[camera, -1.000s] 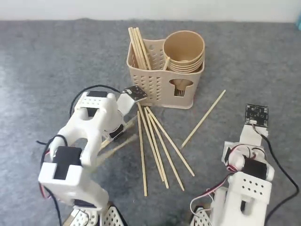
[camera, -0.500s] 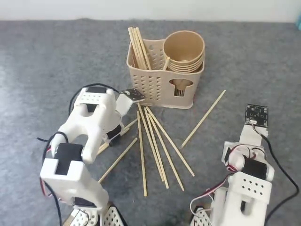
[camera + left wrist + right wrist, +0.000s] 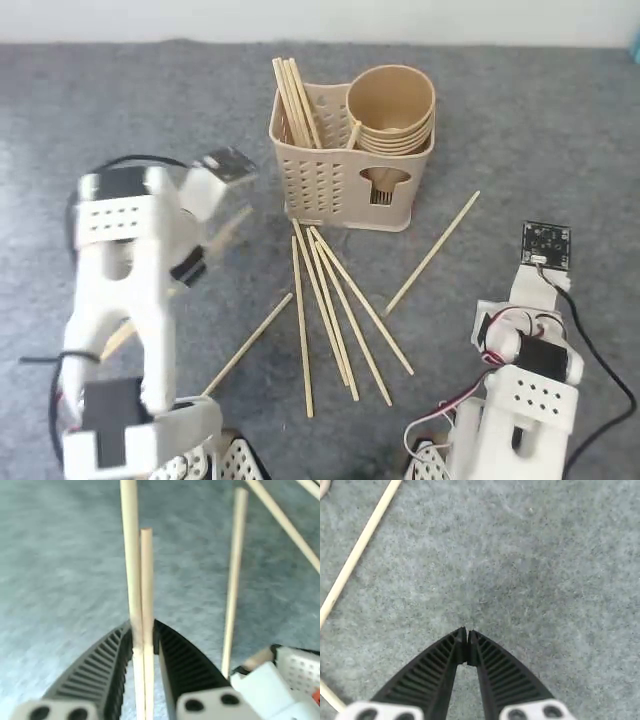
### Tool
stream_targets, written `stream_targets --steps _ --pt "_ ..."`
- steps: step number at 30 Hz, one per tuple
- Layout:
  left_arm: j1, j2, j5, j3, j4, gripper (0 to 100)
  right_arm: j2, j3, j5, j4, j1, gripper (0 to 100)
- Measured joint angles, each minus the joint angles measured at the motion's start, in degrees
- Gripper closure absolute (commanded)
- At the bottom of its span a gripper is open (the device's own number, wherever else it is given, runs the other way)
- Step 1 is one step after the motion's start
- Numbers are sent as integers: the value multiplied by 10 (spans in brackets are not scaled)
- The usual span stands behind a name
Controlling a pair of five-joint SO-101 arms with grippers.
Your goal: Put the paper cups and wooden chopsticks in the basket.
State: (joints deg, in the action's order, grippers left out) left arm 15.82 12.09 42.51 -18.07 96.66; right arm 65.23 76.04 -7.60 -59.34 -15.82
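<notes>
Several wooden chopsticks [image 3: 292, 95] and a nested stack of paper cups [image 3: 392, 105] are shown in the high view already standing in the perforated basket [image 3: 345, 180]. The cup part of the task is therefore judged complete. A fan of loose chopsticks [image 3: 335, 305] lies on the grey counter [image 3: 520, 130] just in front of the basket. A single chopstick [image 3: 432, 252] lies off toward the right arm [image 3: 530, 370], and another stray chopstick [image 3: 248, 343] lies near the left arm [image 3: 120, 290], which is raised beside the basket. The chopstick part is judged well short of finished.

In the left wrist view, two held chopsticks [image 3: 137, 570] are clamped side by side between the jaws of the left hand [image 3: 142, 630]. They appear lifted off the counter, and their delivery to the basket is taken as the step in hand. A further chopstick [image 3: 232, 580] lies on the counter beyond.

In the right wrist view, the right hand [image 3: 467, 635] is closed on nothing, its jaws meeting above bare counter. A nearby chopstick [image 3: 360, 552] lies apart from it, untouched.
</notes>
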Motion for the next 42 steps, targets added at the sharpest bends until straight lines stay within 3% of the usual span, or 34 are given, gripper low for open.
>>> stream_targets --steps 6,14,25,35,42 --pt "39 61 -6 44 -4 987 0 0 0 0 0 991" --pt "36 194 -154 40 -148 987 0 11 0 0 -1 991" --pt "-25 403 -441 -86 -413 987 0 12 0 0 0 991" --pt "-131 421 -551 -93 -634 987 0 12 0 8 0 991" --pt "-211 387 -579 -171 -899 987 0 12 0 11 0 991"
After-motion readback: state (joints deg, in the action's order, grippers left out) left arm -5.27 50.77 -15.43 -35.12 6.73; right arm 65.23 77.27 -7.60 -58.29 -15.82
